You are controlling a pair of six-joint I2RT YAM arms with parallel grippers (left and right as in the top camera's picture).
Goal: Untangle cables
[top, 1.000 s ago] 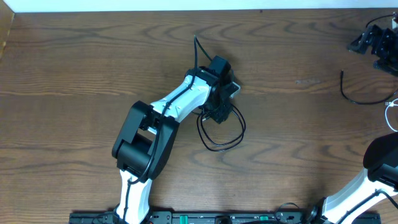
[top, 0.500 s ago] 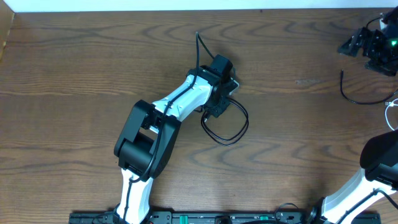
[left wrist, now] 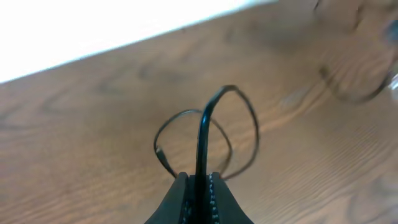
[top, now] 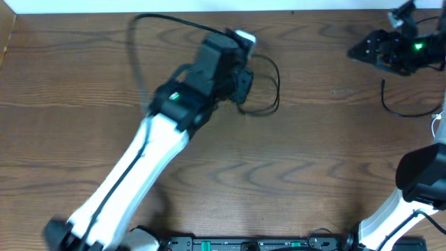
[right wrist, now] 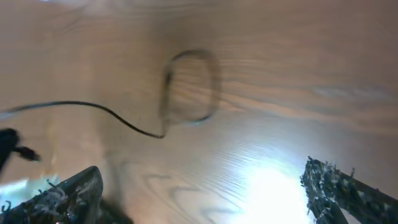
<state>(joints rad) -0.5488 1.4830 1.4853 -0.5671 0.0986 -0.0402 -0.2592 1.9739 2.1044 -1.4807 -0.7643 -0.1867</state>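
Biggest change first: the left arm (top: 139,160) isn't folded up over the middle of the desk (top: 313,174) like it was a second ago. It's now stretched way out toward 12 o'clock, nearly at the far edge.

The left claw (left wrist: 198,183) has snapped closed in that same second, and it's pinching the black cable (left wrist: 199,146) right between its tips. The wrist view shows the strand coming straight up out of the jaws. So the cable has come along for the ride. Its little coil was sitting dead centre and now hangs off the claw up near 12, and the arm's own wire has whipped out in a big arc toward 11 o'clock.

The right claw (top: 382,52) has drifted in from the 2 o'clock corner, jaws spread wide and holding nothing.

The second black cable (top: 384,96) and the white cable (top: 439,125) are sitting at 3 o'clock, same as before.

My read is that this is good news. One cord is now well apart from the other two. It does look loopy near the grip though, so I'd guess it needs more pulling or a second grab.
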